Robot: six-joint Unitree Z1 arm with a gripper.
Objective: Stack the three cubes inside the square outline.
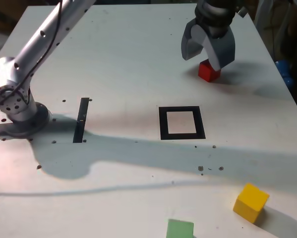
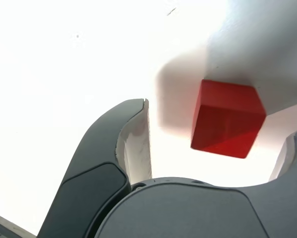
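Nearest me, the green cube (image 1: 180, 229) and the yellow cube (image 1: 250, 202) sit apart on the white table (image 1: 128, 59). Beyond them the square outline (image 1: 181, 123) lies bare. At the far side the gripper (image 1: 206, 55) hangs spread wide over the red cube (image 1: 208, 71), which rests on the table between its jaws, untouched.

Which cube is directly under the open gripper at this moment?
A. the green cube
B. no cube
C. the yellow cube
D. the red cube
D: the gripper hangs open over the red cube, and the wrist view shows that cube between the jaws, not yet clamped.
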